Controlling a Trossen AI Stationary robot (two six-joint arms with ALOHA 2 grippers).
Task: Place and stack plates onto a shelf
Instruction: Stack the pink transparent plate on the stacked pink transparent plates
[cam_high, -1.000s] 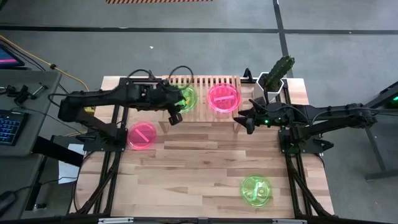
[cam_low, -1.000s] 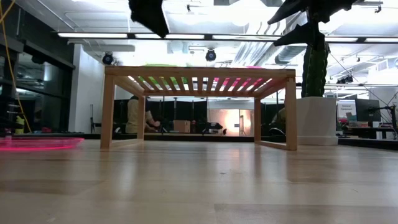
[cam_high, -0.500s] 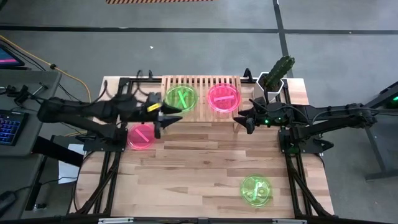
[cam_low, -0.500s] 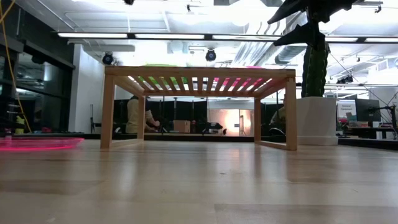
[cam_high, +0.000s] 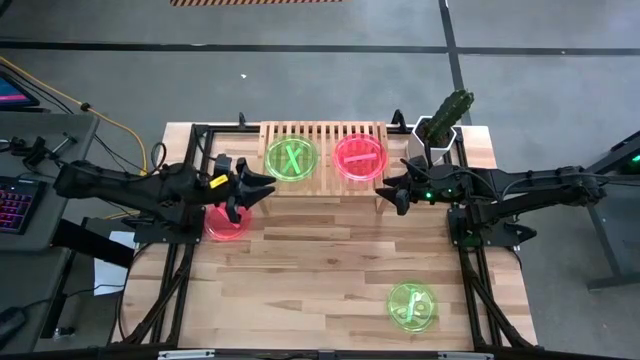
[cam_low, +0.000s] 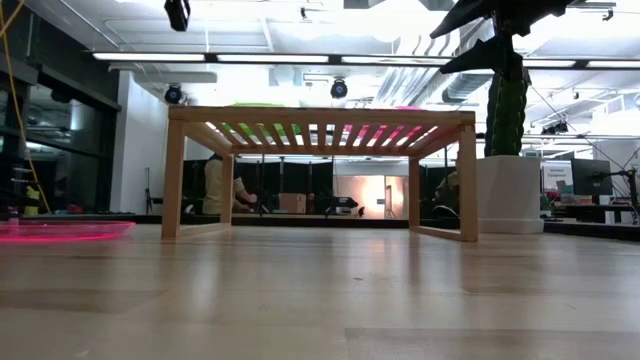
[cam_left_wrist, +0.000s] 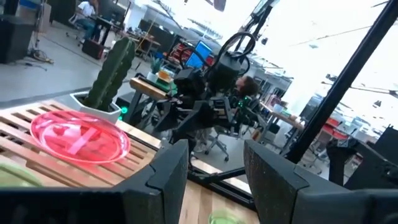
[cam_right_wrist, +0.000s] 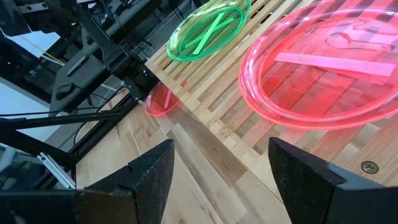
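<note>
The light-wood slatted shelf (cam_high: 325, 150) stands at the table's far edge. A green plate (cam_high: 292, 158) and a pink plate (cam_high: 360, 157) rest flat on its top; both also show in the right wrist view, green plate (cam_right_wrist: 208, 28) and pink plate (cam_right_wrist: 323, 74). Another pink plate (cam_high: 225, 224) lies on the table to the shelf's left, and another green plate (cam_high: 412, 306) lies near the near right corner. My left gripper (cam_high: 255, 190) is open above the table beside the loose pink plate. My right gripper (cam_high: 393, 192) is open, just off the shelf's right front corner.
A cactus in a white pot (cam_high: 440, 130) stands right of the shelf, close to my right arm. In the low view the loose pink plate (cam_low: 60, 230) lies left of the shelf's legs (cam_low: 173, 180). Bare planks (cam_high: 320, 270) stretch across the table's middle and near side.
My left gripper has drawn back from the green plate on the shelf, moving toward the table's left edge and slightly nearer, and now hangs by the loose pink plate. The green plate stays flat on the shelf, fully uncovered.
</note>
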